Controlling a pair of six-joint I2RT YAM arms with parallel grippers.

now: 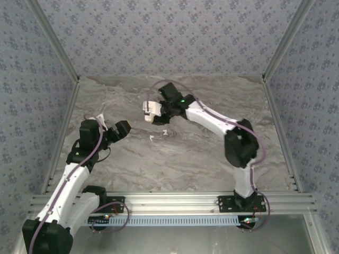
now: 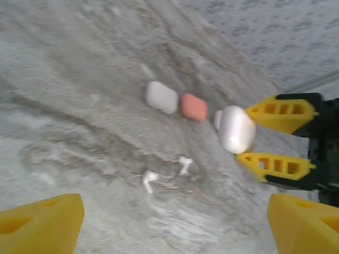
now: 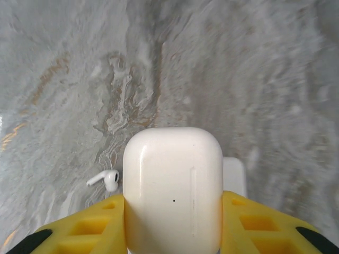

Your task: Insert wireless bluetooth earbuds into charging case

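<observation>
the right gripper [image 3: 172, 222] clamps a white charging case [image 3: 172, 174] between its yellow fingers, lifted off the table [image 2: 63, 79], probably to present it for loading. the left gripper [image 2: 169, 227] hangs with fingers spread wide and empty, aimed at 2 loose white earbuds on the table near the held case: the nearer earbud [image 2: 151, 181] and the farther earbud [image 2: 185, 164]. a spare white case [image 2: 161, 97] and a coral case [image 2: 193, 107] lie side by side beyond. the surface is grey and marbled, enclosed by patterned blue-grey walls [image 1: 169, 37]
</observation>
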